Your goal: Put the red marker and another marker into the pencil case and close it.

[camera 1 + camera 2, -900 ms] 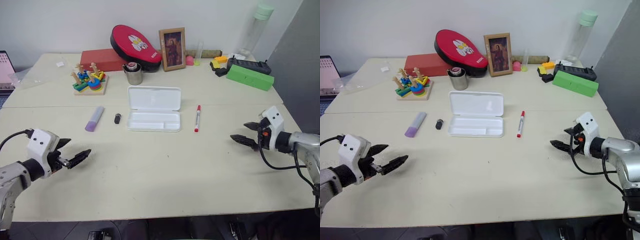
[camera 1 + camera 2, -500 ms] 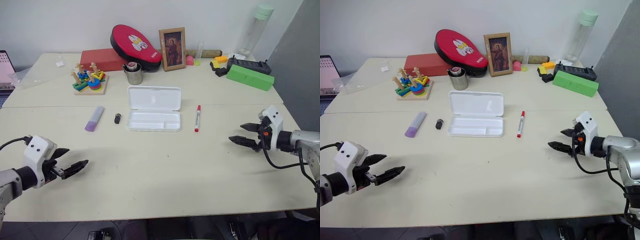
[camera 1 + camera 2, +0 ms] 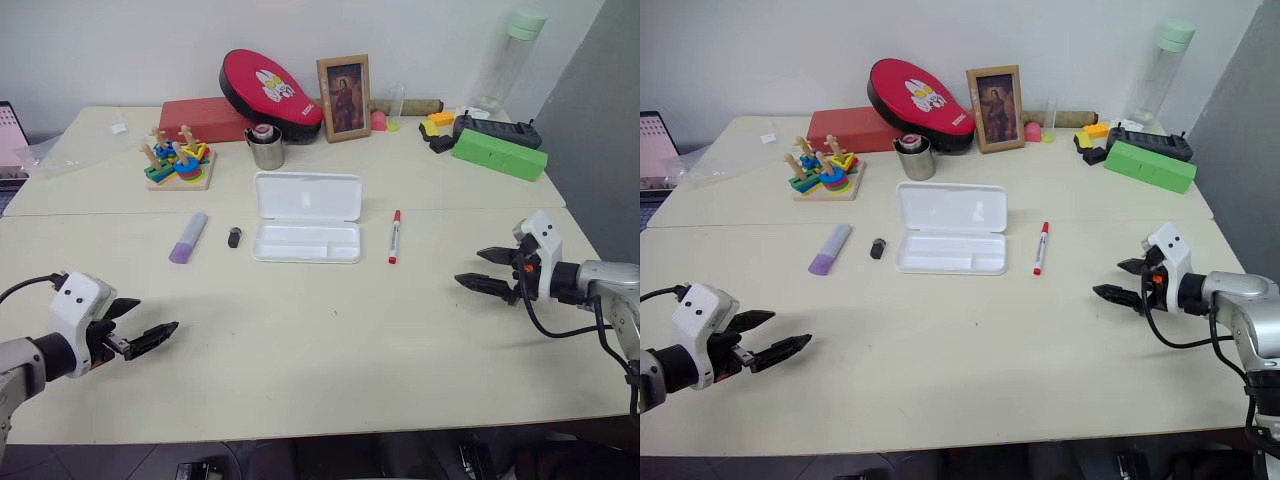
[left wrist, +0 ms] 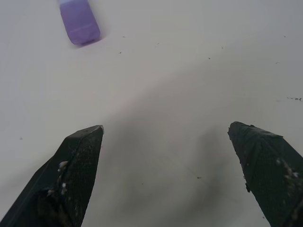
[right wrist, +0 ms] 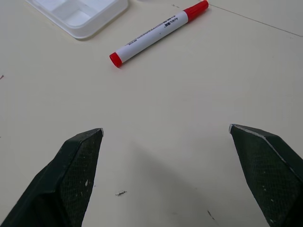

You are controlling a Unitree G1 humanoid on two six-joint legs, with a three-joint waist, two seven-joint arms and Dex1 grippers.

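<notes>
Both grippers, left [image 3: 140, 330] and right [image 3: 488, 270], hold jaws spread, empty; pencil case [image 3: 307, 216] lies open on the bench [image 3: 330, 350].

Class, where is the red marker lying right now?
In the head views, the red marker lies flat on the table, just right of the open pencil case, apart from it.

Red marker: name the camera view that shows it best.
The right wrist view: the red marker lies whole and large there, print on its barrel visible, beside the pencil case. Both eye views show it small, right of the case.
</notes>
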